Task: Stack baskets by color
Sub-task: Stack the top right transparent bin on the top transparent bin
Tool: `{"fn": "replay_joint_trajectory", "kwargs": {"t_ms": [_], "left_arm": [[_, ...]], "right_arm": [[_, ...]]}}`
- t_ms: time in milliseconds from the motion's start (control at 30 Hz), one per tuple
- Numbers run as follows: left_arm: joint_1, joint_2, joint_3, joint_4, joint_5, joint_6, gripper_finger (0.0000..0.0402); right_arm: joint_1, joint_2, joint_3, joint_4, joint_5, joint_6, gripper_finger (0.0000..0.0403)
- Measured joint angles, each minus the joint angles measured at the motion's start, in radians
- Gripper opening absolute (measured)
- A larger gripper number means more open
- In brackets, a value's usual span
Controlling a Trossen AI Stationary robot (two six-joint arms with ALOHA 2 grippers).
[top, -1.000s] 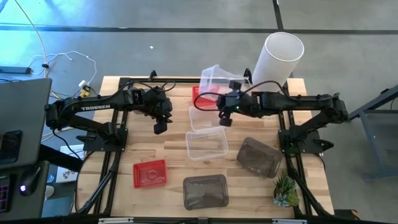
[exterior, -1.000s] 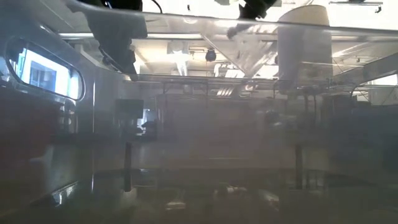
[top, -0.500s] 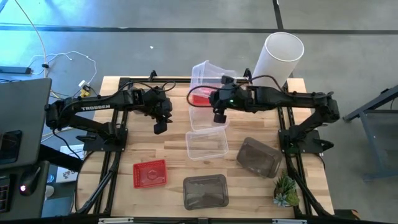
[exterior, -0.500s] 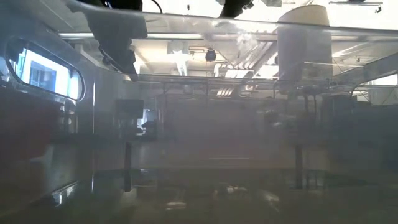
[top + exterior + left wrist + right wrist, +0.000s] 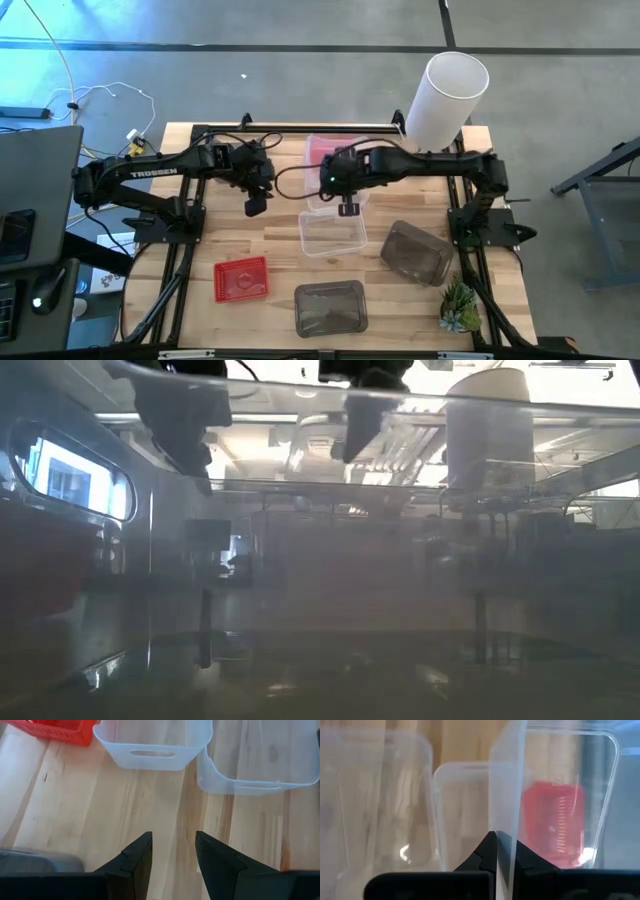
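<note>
My right gripper [image 5: 347, 207] [image 5: 504, 851] is shut on a clear basket [image 5: 337, 152] at the far middle of the table. A red basket [image 5: 551, 820] shows through this basket. Two more clear baskets rest on their bases: one [image 5: 333, 232] at the centre, one [image 5: 462, 810] just beyond it, partly under my gripper. A second red basket [image 5: 241, 278] and two dark grey baskets [image 5: 330, 308] [image 5: 415, 250] rest nearer the front. My left gripper [image 5: 256, 206] [image 5: 173, 851] hangs open over bare wood left of centre. My right gripper pinches one side wall [image 5: 508, 817] of the clear basket between its two fingers. The wall shows edge-on between them. The fingers slant down from the table's right. The basket hangs tilted over the red basket; whether it touches anything below, I cannot tell.
A tall white cylinder [image 5: 447, 95] stands at the far right corner and a small green plant [image 5: 460, 305] at the near right. Bare wood lies under my left gripper. The low view looks through a hazy basket wall [image 5: 320, 610].
My right gripper has moved toward the near edge and down and has tipped steeply downward, staying shut. The clear basket it holds has swung from up over the far edge down and a little left, to above the far red basket.
</note>
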Motion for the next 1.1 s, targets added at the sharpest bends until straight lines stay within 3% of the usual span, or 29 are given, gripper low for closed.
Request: {"fn": "replay_joint_trajectory", "kwargs": {"t_ms": [333, 1100], "left_arm": [[0.000, 0.000, 0.000, -0.005, -0.037, 0.003, 0.0136], [0.000, 0.000, 0.000, -0.009, -0.037, 0.003, 0.0136]], "right_arm": [[0.006, 0.075, 0.012, -0.047, -0.055, 0.035, 0.0000], [0.006, 0.152, -0.019, -0.044, -0.054, 0.063, 0.0000]]}}
